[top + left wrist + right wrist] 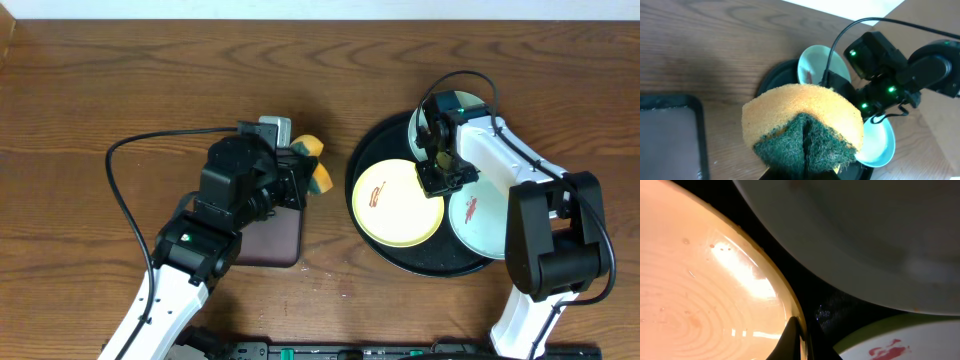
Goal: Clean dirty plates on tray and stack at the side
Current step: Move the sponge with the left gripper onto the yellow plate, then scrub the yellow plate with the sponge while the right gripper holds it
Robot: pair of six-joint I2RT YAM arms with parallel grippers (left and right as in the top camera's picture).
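The round black tray (375, 141) on the right holds three plates. The pale yellow plate (395, 203) with a red-brown smear lies at its left. A mint-white plate (482, 222) with a smear lies at its right, and another (463, 103) at the back is partly hidden by the arm. My right gripper (437, 178) is shut on the yellow plate's right rim (799, 322). My left gripper (303, 170) is shut on a folded yellow and green sponge (802, 127), left of the tray. The mint-white plates (817, 64) also show in the left wrist view.
A smaller dark rectangular tray (270, 235) lies under my left arm; its corner shows in the left wrist view (670, 135). Black cables run over the wooden table at left and above the round tray.
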